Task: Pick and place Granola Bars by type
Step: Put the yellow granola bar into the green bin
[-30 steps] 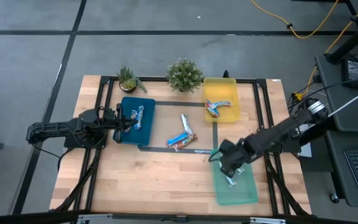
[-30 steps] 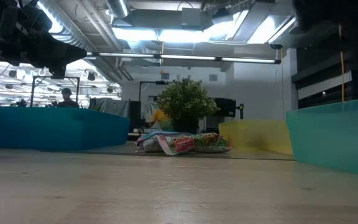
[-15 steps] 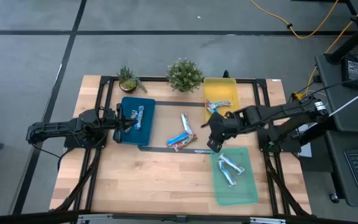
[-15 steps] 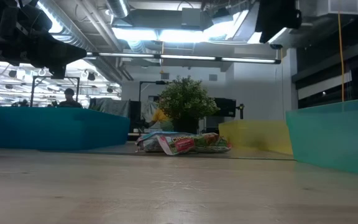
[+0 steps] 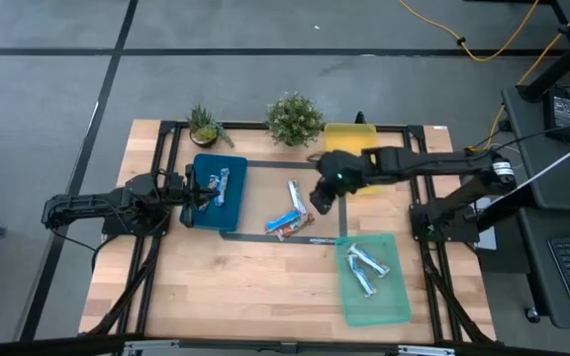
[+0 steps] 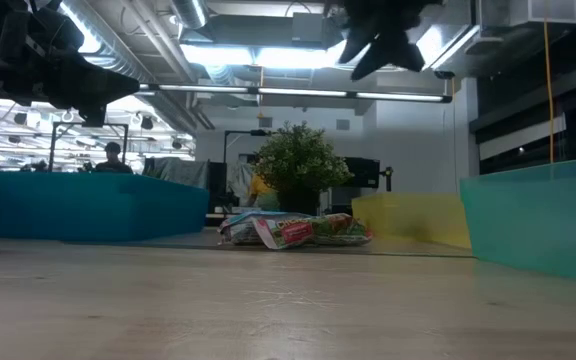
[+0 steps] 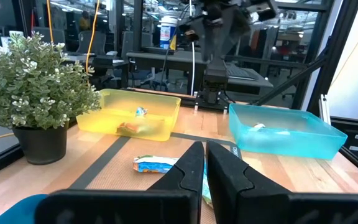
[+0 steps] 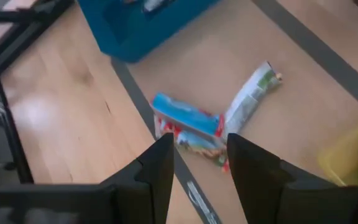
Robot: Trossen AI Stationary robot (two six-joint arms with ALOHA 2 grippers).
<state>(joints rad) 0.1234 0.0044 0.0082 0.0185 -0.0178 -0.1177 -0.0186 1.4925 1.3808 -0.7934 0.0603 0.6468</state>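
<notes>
While our right gripper (image 5: pixel 318 201) hangs in the air with its two fingers (image 8: pixel 156 167) parted and nothing between them, the loose granola bars (image 8: pixel 197 127) lie on the wood directly beneath and just ahead of those fingertips: a blue-wrapped bar (image 8: pixel 186 114) resting across a red-and-green one (image 8: pixel 191 144), and a silvery-white bar (image 8: pixel 248 94) angled off from them. From the high view we count this little heap (image 5: pixel 292 212) just to the left of our right fingers, touching the dark tape line that crosses the table (image 5: pixel 216 287). Farther beyond the right fingertips sits the blue tray (image 8: pixel 143 22), and at their other side the corner of the yellow tray (image 8: pixel 356 155) shows. Our left gripper (image 5: pixel 192 191) waits over the near edge of the blue tray (image 5: pixel 228 203) with its fingers (image 7: pixel 190 167) pressed together and empty; two bars (image 5: pixel 216 185) lie in that tray just beyond them. Looking out past our left fingertips, we see one blue-and-white bar (image 7: pixel 156 164) on the table close ahead, then the yellow tray (image 7: pixel 129 112) with bars (image 7: pixel 137 124) inside, and beside it the green tray (image 7: pixel 284 134) holding pale bars (image 7: pixel 267 128). From above, the green tray (image 5: pixel 399 307) carries two silvery bars (image 5: pixel 365 265), toward the bottom of the view and to the right of our right fingers. Two potted plants (image 5: pixel 294 120) stand at the far edge of the table.
</notes>
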